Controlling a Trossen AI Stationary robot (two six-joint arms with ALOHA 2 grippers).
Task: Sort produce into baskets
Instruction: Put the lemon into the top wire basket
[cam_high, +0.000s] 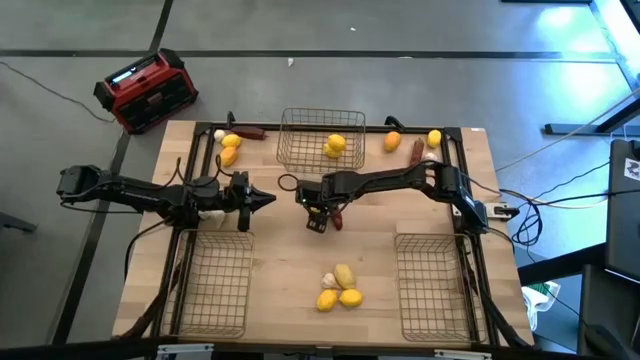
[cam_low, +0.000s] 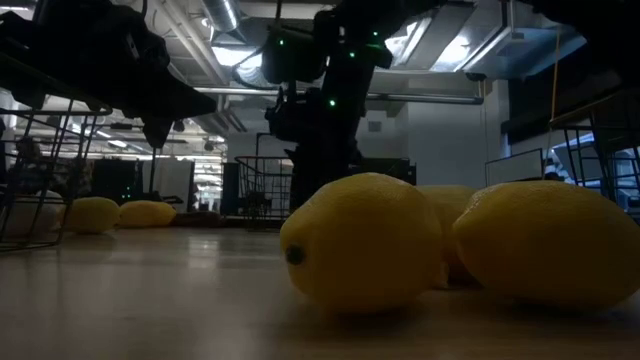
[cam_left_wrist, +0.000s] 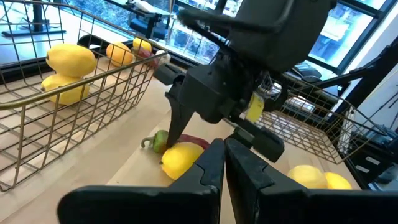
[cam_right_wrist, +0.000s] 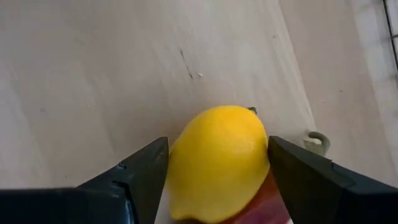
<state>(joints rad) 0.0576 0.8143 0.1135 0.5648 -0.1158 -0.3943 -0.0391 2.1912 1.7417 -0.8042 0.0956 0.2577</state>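
Holding two lemons (cam_high: 335, 146): back basket (cam_high: 300, 152).

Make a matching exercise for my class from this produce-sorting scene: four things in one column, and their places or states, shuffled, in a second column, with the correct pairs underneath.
Things
1. left gripper
2. right gripper
3. far basket
4. red chili

Places or states
A. holds yellow lemons
B. fingers shut, holding nothing, at the table's middle left
C. lies on the table beside the lemon under the right gripper
D. fingers on either side of a yellow lemon at the table's middle

Pairs: 1-B, 2-D, 3-A, 4-C
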